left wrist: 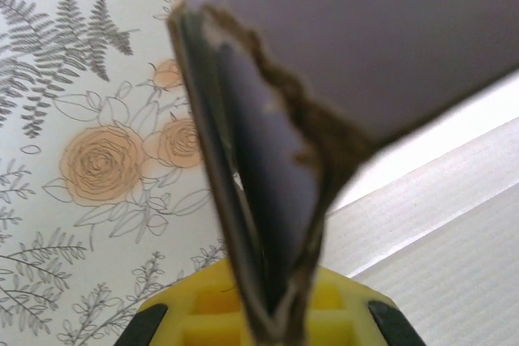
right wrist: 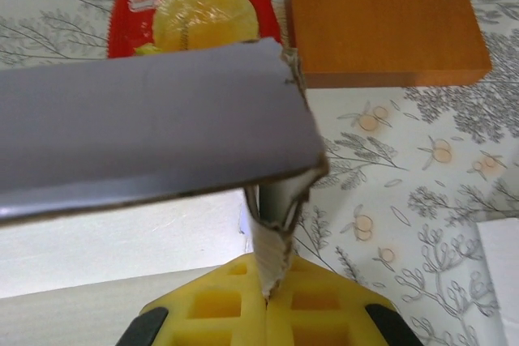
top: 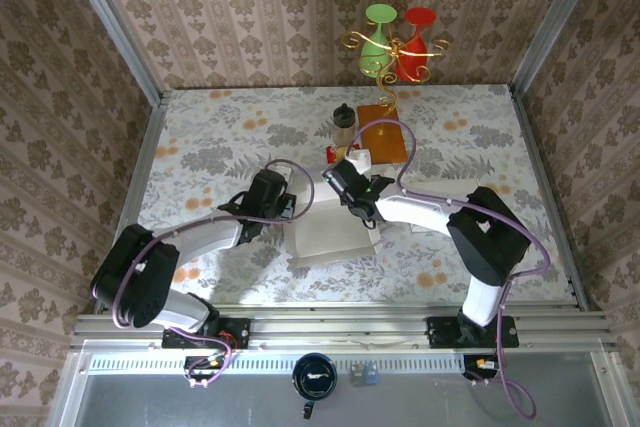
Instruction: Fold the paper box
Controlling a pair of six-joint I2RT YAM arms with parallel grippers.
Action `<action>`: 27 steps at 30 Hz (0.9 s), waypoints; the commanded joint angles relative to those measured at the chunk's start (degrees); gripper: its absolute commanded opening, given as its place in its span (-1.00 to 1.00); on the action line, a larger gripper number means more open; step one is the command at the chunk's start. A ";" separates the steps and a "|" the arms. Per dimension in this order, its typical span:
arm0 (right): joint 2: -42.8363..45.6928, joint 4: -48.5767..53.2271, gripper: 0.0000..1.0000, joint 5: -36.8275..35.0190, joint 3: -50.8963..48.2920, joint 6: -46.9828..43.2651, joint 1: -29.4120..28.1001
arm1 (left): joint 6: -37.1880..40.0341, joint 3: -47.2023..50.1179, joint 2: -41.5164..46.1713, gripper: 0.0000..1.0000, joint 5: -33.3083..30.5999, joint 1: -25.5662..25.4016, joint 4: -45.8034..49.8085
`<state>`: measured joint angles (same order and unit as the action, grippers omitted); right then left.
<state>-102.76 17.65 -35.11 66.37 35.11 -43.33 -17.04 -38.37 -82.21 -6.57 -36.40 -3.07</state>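
The paper box point(top: 335, 232) is a pale grey-white cardboard piece lying mid-table between both arms. Its left corner is pinched in my left gripper point(top: 292, 199). In the left wrist view the folded flap point(left wrist: 365, 38) rises out of the yellow jaws of that gripper point(left wrist: 272, 322), which is shut on it. At the box's far right corner sits my right gripper point(top: 347, 184). The right wrist view has a grey flap point(right wrist: 146, 119) bent over, with its torn corner clamped in that gripper point(right wrist: 268, 301).
An orange wooden block point(top: 385, 132) point(right wrist: 381, 18) lies just behind the box. Beside it are a red snack packet point(right wrist: 195, 18) and a small dark-capped bottle point(top: 344, 122). A stand with green and red goblets point(top: 395, 42) is at the back wall.
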 commanded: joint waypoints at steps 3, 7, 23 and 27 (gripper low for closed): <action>-3.16 19.93 -1.00 -5.81 6.82 12.18 -0.32 | -4.46 -5.93 -1.76 -1.00 3.89 1.02 11.04; -4.11 26.01 -1.00 -3.47 10.20 14.98 -0.43 | -6.36 -10.25 -3.46 -1.00 6.27 1.16 16.78; -8.80 36.10 -1.00 3.91 16.35 15.46 0.52 | -10.74 -24.91 -13.54 -1.00 13.42 1.69 33.68; -5.13 26.21 -1.00 8.39 11.12 10.78 2.03 | -9.45 -25.61 -14.65 -1.00 13.98 1.69 34.27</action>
<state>-109.43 47.70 -31.35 81.41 48.27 -42.13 -26.35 -62.43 -95.07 5.87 -34.81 28.12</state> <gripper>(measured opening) 0.066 0.051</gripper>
